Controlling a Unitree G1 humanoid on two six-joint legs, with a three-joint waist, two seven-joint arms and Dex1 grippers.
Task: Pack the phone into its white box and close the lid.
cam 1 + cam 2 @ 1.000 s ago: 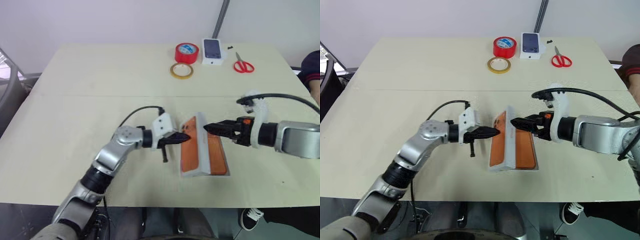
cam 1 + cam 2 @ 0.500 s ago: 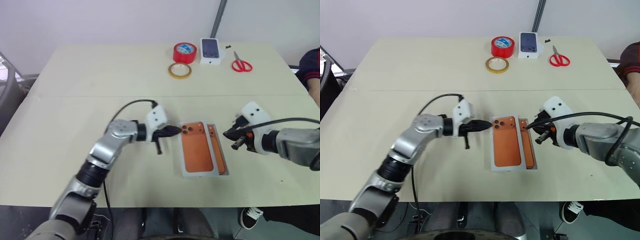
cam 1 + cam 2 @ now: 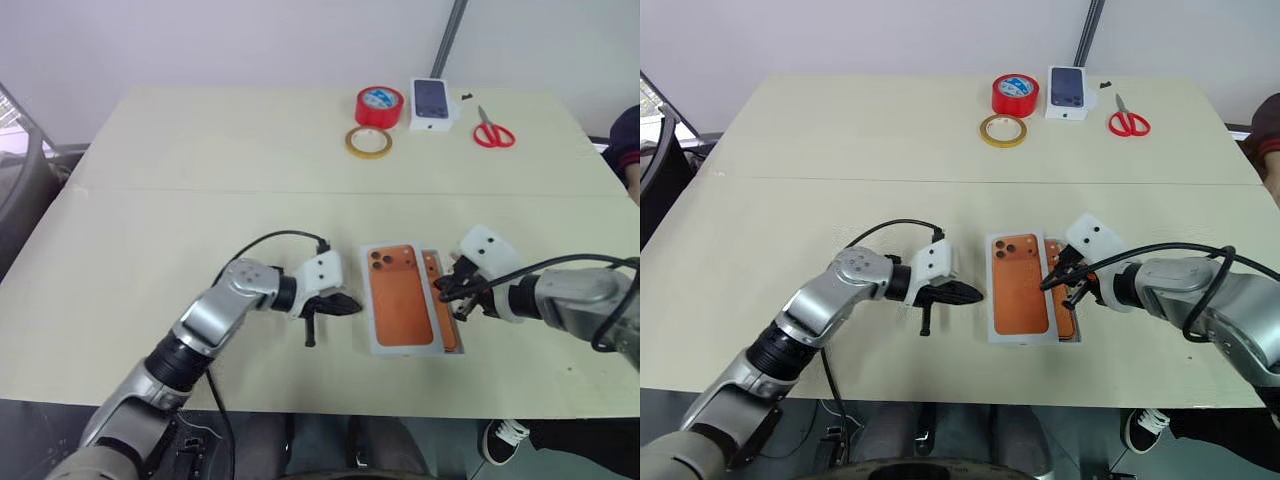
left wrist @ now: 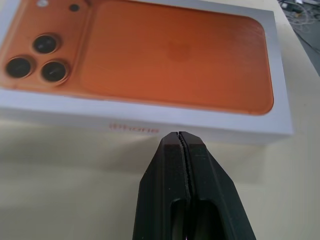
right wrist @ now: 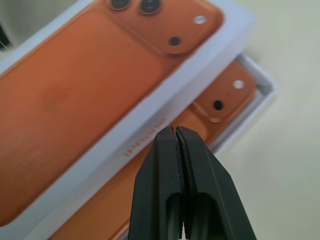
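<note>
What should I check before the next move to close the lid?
1. Phone lies in the box: ok.
2. Lid sits square on the box: not ok; it is shifted to the robot's left, and a strip of phone shows at the right.
3. Left end effector is free: ok; shut, empty, beside the lid, apart from it.
4. Right end effector is free: ok; shut, empty, above the uncovered strip.
5. Right end effector touches the lid: cannot tell.
6. Tape and scissors are out of the way: ok; far at the back.
</note>
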